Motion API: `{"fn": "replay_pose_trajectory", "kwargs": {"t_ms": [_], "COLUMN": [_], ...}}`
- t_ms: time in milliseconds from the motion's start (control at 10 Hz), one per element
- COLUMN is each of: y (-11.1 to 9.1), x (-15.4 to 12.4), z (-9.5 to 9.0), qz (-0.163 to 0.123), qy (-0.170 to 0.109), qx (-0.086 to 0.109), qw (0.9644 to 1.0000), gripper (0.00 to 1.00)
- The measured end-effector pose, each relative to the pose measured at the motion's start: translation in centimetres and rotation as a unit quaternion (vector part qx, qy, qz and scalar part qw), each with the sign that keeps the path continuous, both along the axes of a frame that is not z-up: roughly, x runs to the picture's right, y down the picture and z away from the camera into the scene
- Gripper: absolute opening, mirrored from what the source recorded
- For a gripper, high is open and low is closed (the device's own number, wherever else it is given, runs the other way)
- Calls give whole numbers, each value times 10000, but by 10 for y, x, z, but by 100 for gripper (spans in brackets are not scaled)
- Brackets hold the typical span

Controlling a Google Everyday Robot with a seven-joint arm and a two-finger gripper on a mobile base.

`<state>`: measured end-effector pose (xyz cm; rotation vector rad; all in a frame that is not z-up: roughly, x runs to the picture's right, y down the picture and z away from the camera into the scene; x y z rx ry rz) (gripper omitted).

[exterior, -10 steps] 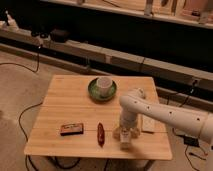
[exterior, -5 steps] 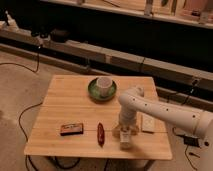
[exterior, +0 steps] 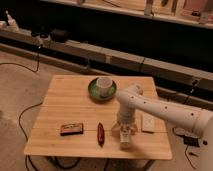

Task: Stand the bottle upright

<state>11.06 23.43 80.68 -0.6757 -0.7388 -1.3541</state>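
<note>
My gripper [exterior: 125,134] hangs down from the white arm [exterior: 150,107] over the front right part of the wooden table [exterior: 65,100]. A small whitish bottle [exterior: 126,142] shows right below the gripper, near the table's front edge, and looks roughly upright. The gripper covers its top, but it is open and does not hold it. The slim red pepper-like object [exterior: 100,133] lies just left of the gripper.
A flat whitish pad [exterior: 148,122] lies right of the gripper. A brown box [exterior: 71,129] lies at the front left. A green plate [exterior: 92,92] with a white cup [exterior: 104,84] stands at the back middle. Cables run on the floor.
The arm's upper part has shifted slightly toward the back. The gripper stays over the same spot with the whitish bottle under it.
</note>
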Motion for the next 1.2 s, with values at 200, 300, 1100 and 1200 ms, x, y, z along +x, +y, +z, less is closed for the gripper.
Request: {"fn": "replay_pose_trajectory", "kwargs": {"t_ms": [200,300,1100,1200], "y": [-4,-4,-4,-4], "x": [-3,0,-11,-12], "z": [-10,-11,-2,-1], "qz": [120,92,-109,-122], "qy": [18,93,119,126], "qx": [-167,-216,-593,-631], "qw": [9998,9997,9981,9979], "gripper": [80,80,78,70]}}
